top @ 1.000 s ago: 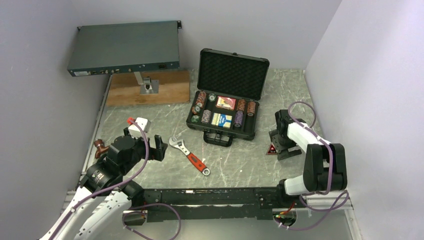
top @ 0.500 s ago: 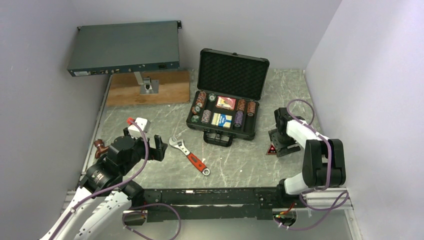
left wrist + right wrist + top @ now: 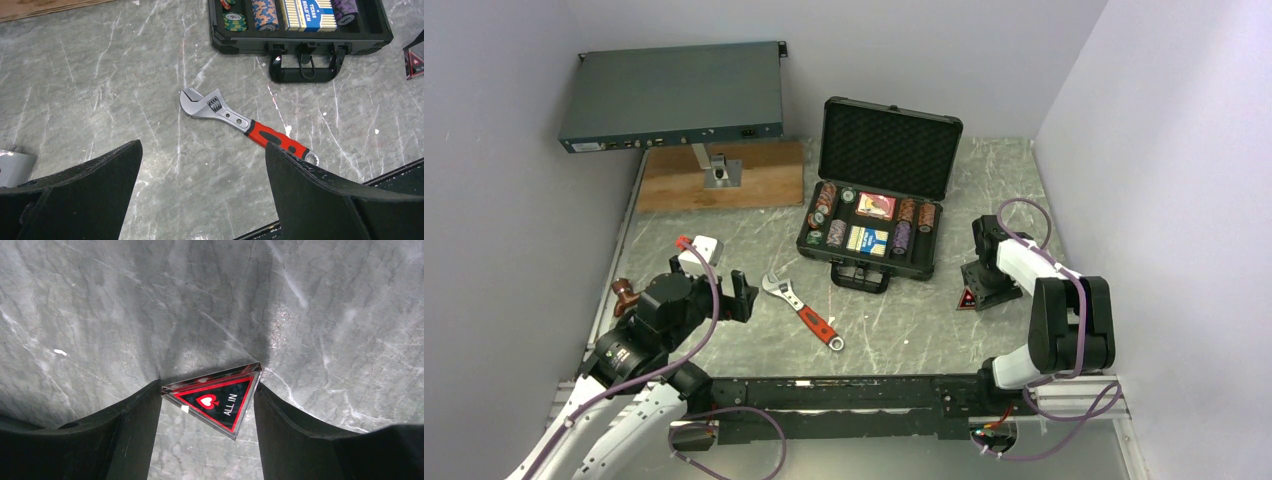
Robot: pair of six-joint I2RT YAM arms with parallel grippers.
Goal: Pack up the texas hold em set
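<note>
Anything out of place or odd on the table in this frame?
Two things. The red ALL IN triangle lies on the table right of the open case, not in its foam, between the fingers of the right gripper. A red-handled wrench, no part of the poker set, lies in front of the case.

"ALL IN" triangle [image 3: 216, 402], "TEXAS HOLD EM" deck [image 3: 306, 11]

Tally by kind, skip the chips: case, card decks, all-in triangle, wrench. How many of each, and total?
case: 1
card decks: 2 (red deck, blue deck)
all-in triangle: 1
wrench: 1
Total: 5
</note>
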